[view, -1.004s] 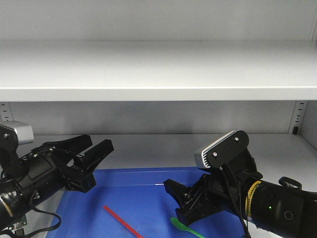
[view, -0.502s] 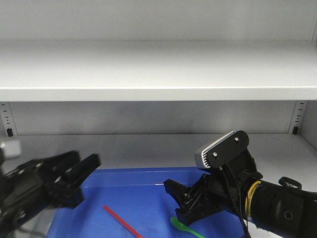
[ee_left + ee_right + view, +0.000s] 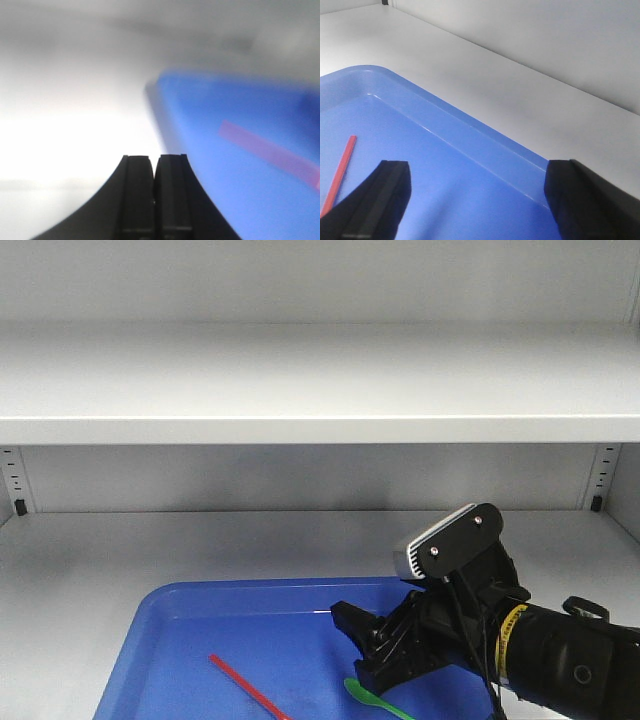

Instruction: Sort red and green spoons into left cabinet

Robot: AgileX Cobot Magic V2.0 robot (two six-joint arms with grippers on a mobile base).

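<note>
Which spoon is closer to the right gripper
The green spoon: its bowl lies just below the right gripper on the blue tray. The red spoon lies further left.

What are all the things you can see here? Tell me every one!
Tray: one, blue, on the lower shelf.
Red spoon: one, lying in the tray, left of the green one.
Green spoon: one, in the tray, under the right end effector.
Cabinet: one, pale grey, two shelves showing, peg holes at the back corners.
Right end effector: one, black, open, above the tray.
Left end effector: one, black, shut, seen only from its wrist camera, beside the tray's edge.
</note>
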